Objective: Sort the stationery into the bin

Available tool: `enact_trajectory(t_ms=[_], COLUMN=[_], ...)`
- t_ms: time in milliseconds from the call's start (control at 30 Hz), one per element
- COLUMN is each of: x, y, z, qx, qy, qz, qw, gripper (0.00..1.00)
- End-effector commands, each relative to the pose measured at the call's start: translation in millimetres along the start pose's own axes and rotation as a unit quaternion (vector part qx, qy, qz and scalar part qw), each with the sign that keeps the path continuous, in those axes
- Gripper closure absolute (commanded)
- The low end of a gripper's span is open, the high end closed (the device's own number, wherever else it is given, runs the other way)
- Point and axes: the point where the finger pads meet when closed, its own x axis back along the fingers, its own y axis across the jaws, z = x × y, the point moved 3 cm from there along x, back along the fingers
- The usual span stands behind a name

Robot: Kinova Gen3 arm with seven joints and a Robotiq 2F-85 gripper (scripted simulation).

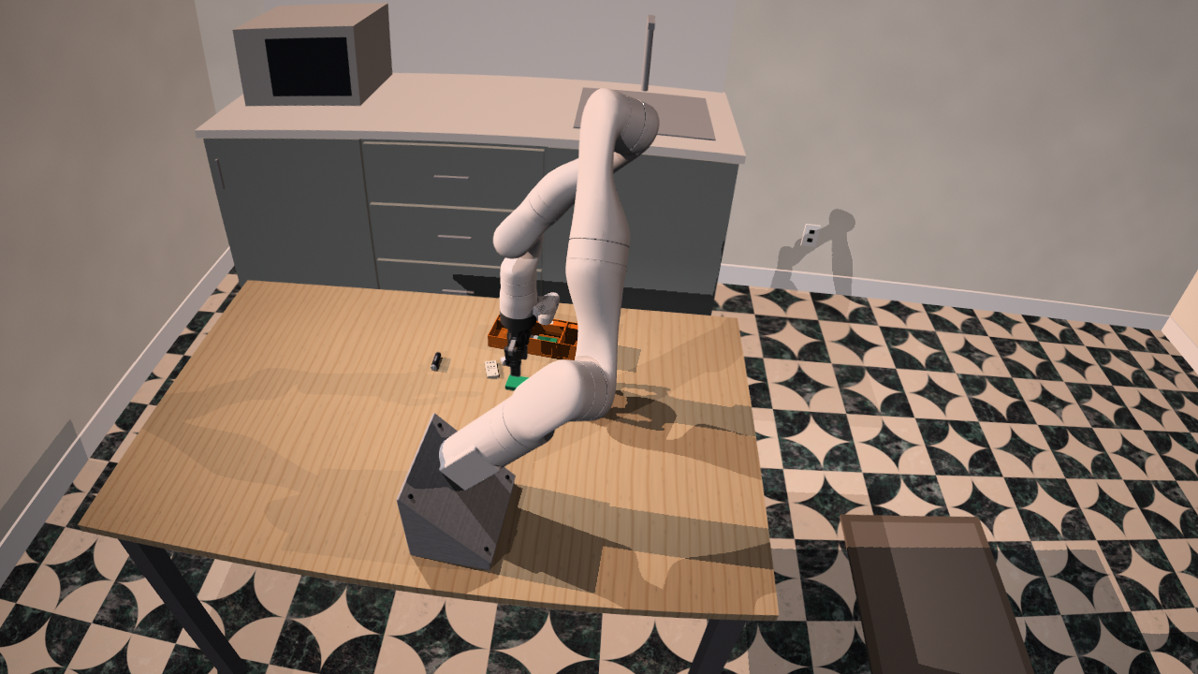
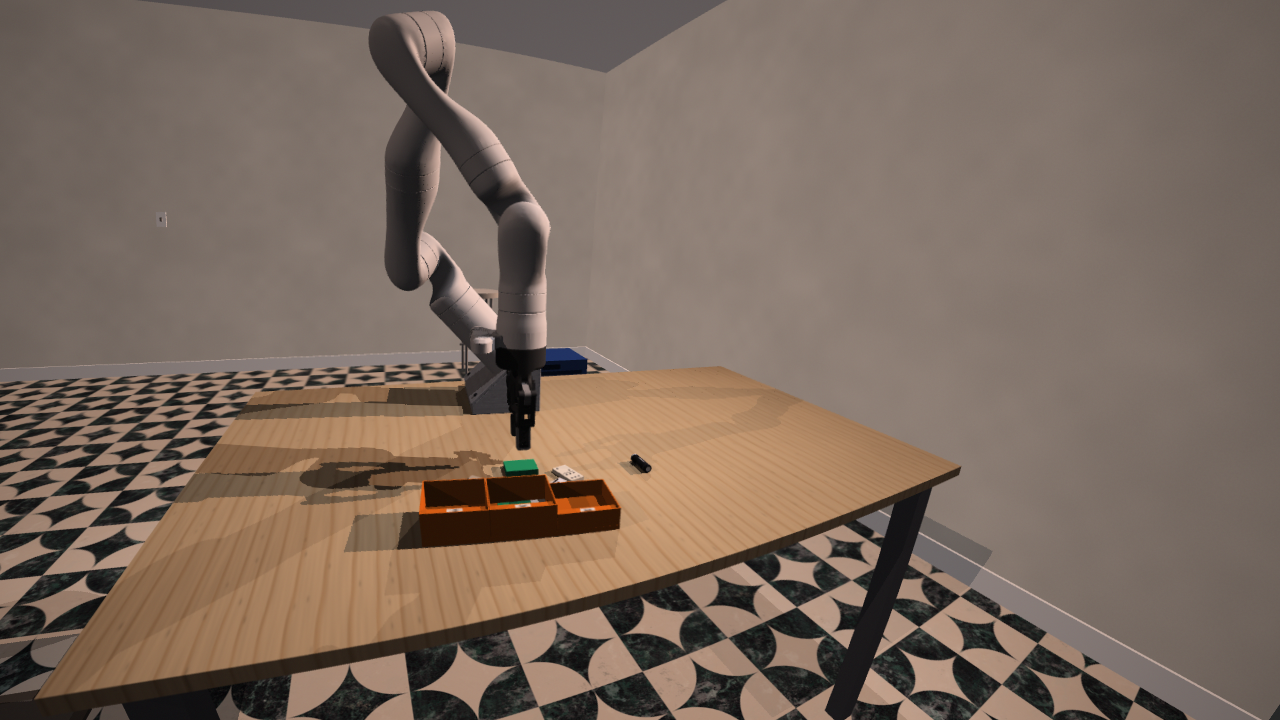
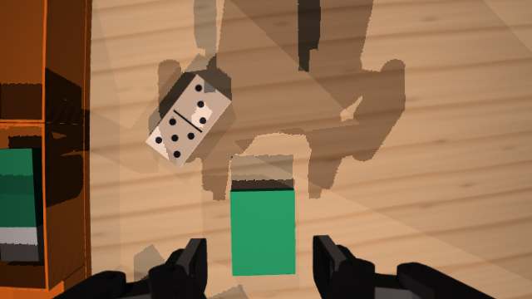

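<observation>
Hovering above the table (image 1: 335, 469) (image 2: 716, 420) (image 3: 416, 216), the pincer (image 1: 515, 371) (image 2: 523, 445) (image 3: 260, 257) was part open, neither fully wide nor closed, and held nothing. The green block (image 1: 516, 383) (image 2: 520, 466) (image 3: 263, 232), which I judged to be the piece of stationery now wanted, lay flat on the table under the pincer, roughly between the lines of its two fingers, with some space at its far side and its near side. To do this step well, the pincer had to go straight down, keep the block in the middle, and close on the two long sides only when the fingertips were low enough; a finger coming down on the top could push the block away. Just to the left lay the white domino (image 1: 491, 369) (image 2: 566, 472) (image 3: 187, 124), probably not stationery, so it should not be touched. More to the left was a small black cylinder (image 1: 436, 360) (image 2: 640, 463), whose kind I could not tell. At the far side stood the orange bins (image 1: 495, 342) (image 2: 456, 528) (image 3: 66, 249), and the middle one contained a green and white piece (image 1: 547, 339) (image 2: 512, 503) (image 3: 18, 187). Their labels were too small to read, so I could not say which was A.
</observation>
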Motion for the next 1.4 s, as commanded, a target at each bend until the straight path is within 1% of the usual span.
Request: enact_trajectory(t_ms=[0, 200, 733, 1000, 1367], x=[-14.2, -36.0, -34.8, -46.2, -46.0], y=[3.1, 5.0, 2.6, 2.2, 3.3], z=[0.9, 0.6, 0.1, -0.6, -0.7], qx=[0.000, 0.000, 0.005, 0.000, 0.002], qy=[0.003, 0.003, 0.005, 0.002, 0.003], qz=[-0.003, -0.003, -0.003, -0.002, -0.003], qw=[1.000, 1.000, 1.000, 1.000, 1.000], gripper=[0.45, 0.45, 0.45, 0.45, 0.45])
